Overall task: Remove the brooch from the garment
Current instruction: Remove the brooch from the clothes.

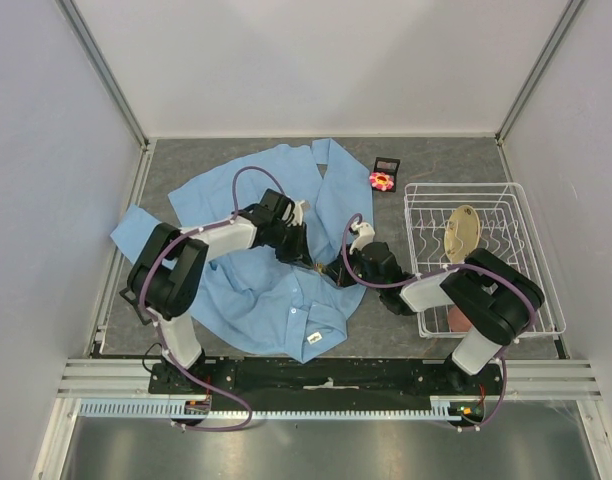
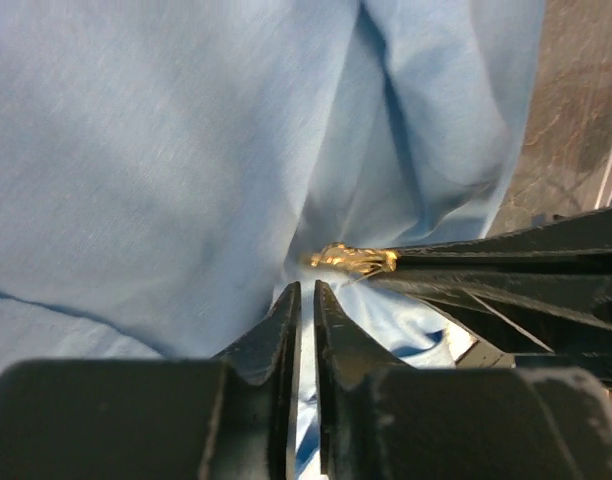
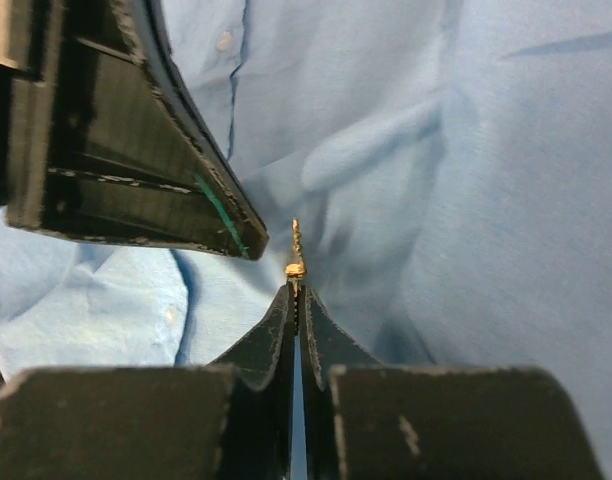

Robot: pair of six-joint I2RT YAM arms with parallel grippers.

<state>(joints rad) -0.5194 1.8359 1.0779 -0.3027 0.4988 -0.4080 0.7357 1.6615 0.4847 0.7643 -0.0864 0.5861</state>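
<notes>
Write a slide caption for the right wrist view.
Right gripper shut on a small gold brooch, light blue garment behind.

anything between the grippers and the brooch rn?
Nothing visible. The brooch lies uncovered on the garment. The left gripper and right gripper are both down at the brooch.
</notes>
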